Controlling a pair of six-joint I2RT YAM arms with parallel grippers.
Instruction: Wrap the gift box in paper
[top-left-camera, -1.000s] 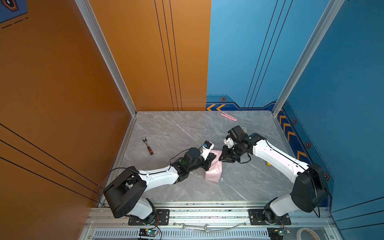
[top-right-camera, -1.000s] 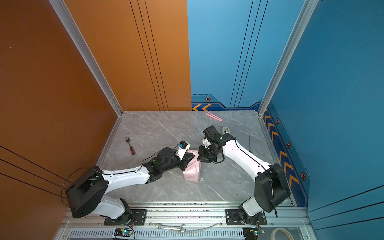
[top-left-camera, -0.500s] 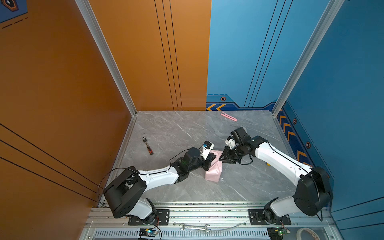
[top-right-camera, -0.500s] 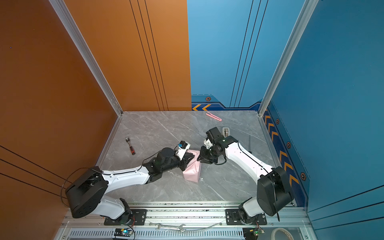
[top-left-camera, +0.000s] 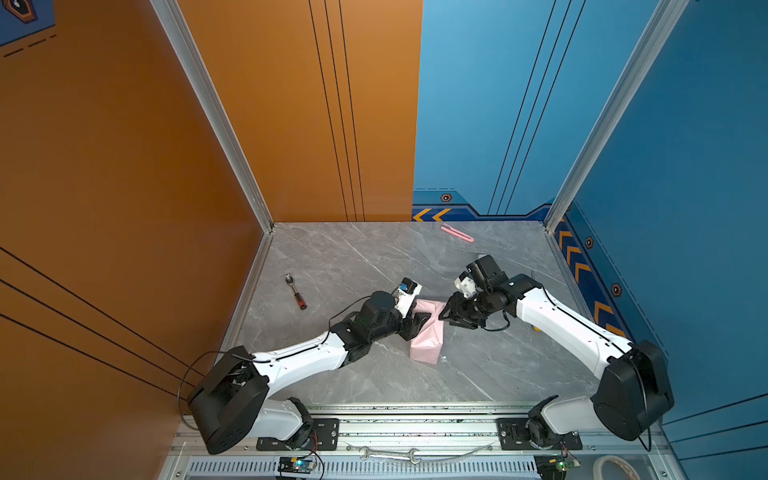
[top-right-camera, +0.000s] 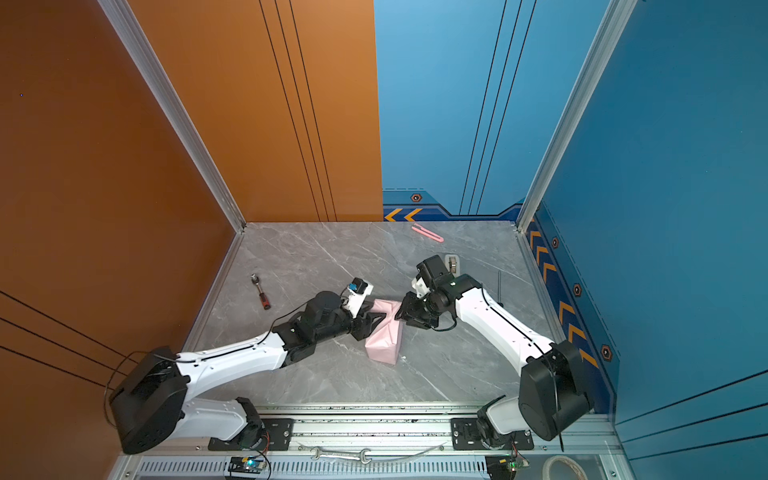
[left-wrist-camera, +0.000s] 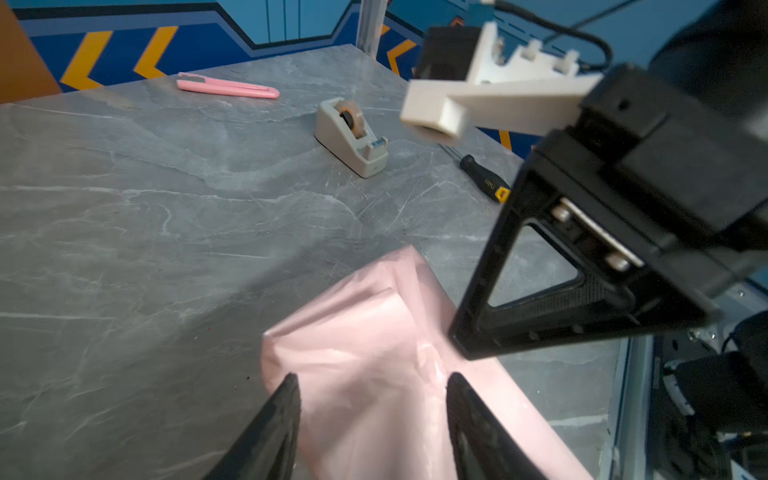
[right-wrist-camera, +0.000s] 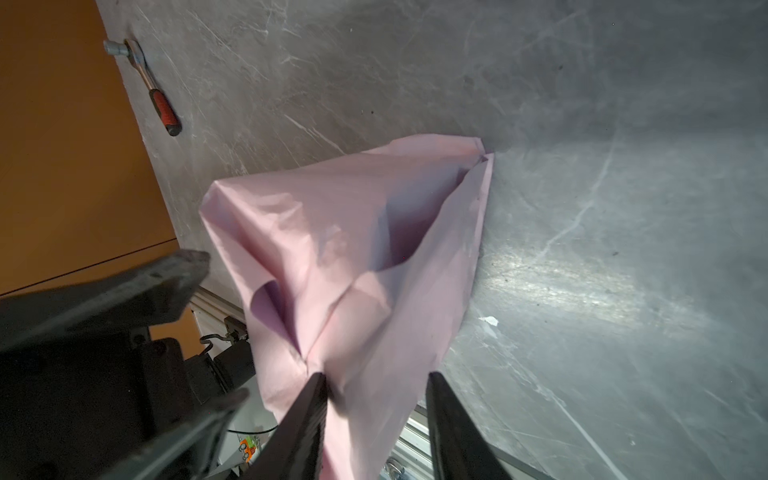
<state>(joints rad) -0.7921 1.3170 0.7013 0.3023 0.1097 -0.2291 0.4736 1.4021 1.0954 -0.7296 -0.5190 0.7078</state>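
On the tabletop (top-left-camera: 357, 257), the pink paper (top-left-camera: 426, 336) (the gift box presumably hidden inside) is being flanked at its far end by the left pincer (left-wrist-camera: 372, 380) and right pincer (right-wrist-camera: 375, 376), both being shown parted, gripping nothing, seemingly so the end fold can settle.

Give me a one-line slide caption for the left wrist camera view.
Left gripper open at the pink paper; tape dispenser and pink cutter lie on the table beyond.

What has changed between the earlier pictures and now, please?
The left gripper and right gripper have opened their jaws around the creased pale pink paper, apparently releasing it; the right arm shifted slightly. The paper, slim pink cutter and red-handled ratchet stayed put.
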